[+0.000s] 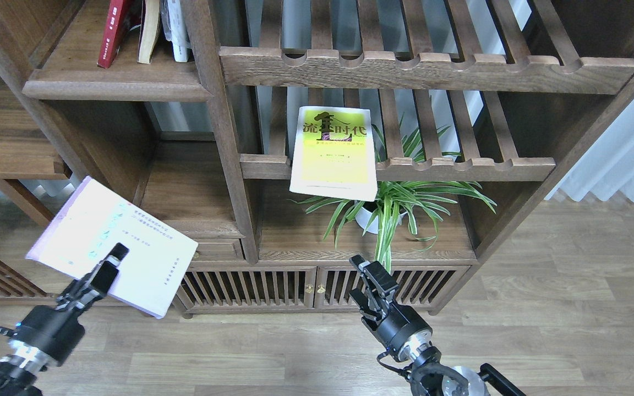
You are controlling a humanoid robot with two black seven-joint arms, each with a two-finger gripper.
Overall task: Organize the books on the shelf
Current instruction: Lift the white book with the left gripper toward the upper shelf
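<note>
My left gripper (pixel 112 265) is shut on a white/cream book (pixel 130 236) and holds it tilted in the air, low at the left in front of the cabinet. My right gripper (pixel 369 289) is open and empty, low in the middle, in front of the slatted cabinet doors. A yellow-green book (pixel 332 157) with black characters lies on the lower slatted rack and overhangs its front rail. A dark red book (pixel 110 33) stands on the solid shelf (pixel 113 88) at the top left, beside two other books.
A potted spider plant (pixel 388 212) stands below the yellow-green book. Slatted racks with scalloped rails (pixel 427 69) fill the upper right. A small drawer (pixel 212 250) and slatted doors (pixel 251 286) sit low. A white curtain (pixel 625 159) hangs at the right.
</note>
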